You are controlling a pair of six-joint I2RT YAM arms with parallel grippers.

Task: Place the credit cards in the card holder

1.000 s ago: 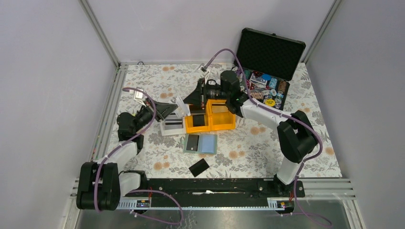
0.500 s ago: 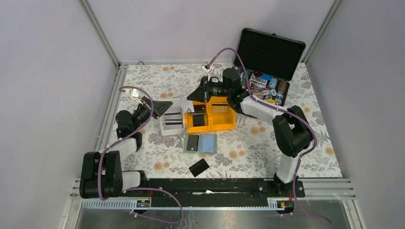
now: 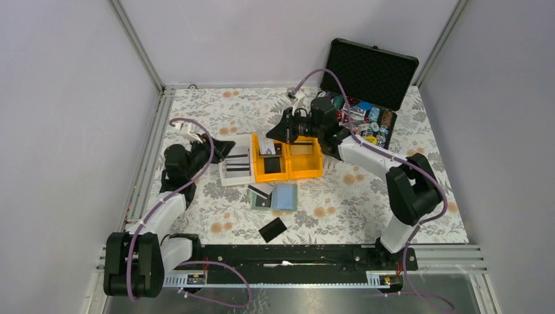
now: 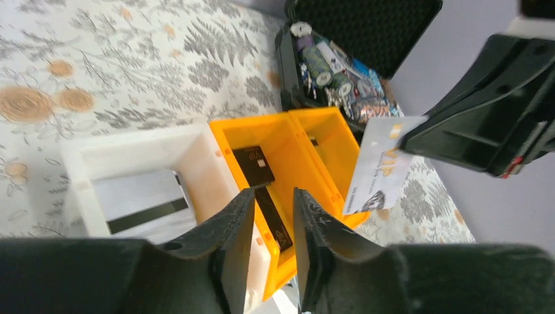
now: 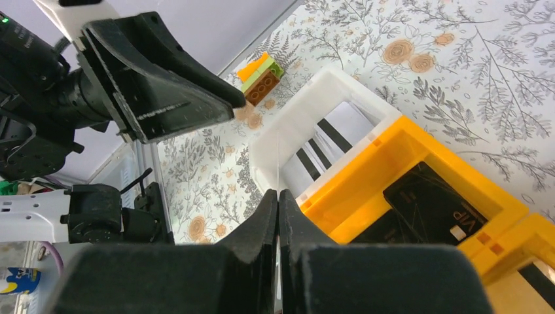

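Note:
My right gripper [image 3: 276, 134] is shut on a silvery-white credit card [image 3: 265, 142] and holds it upright over the left yellow bin [image 3: 269, 175]. The card shows edge-on in the right wrist view [image 5: 278, 157] and flat in the left wrist view [image 4: 379, 163]. My left gripper [image 3: 226, 146] is open and empty beside the white bin [image 3: 229, 180]. The green card holder [image 3: 284, 197] lies open in front of the bins with a black card [image 3: 260, 191] on its left side. Another black card [image 3: 272, 229] lies on the table nearer to me. A black card [image 4: 253, 165] lies in the yellow bin.
The white bin holds a pale card with a black stripe [image 4: 141, 208]. A second yellow bin [image 3: 306, 171] adjoins the first. An open black case [image 3: 370, 69] with poker chips stands at the back right. An orange-and-green block [image 5: 262, 73] lies to the left of the white bin.
My right gripper has moved right and back with the silvery card. My left gripper has moved lower. A pale card with a black stripe now lies askew over the black card on the holder.

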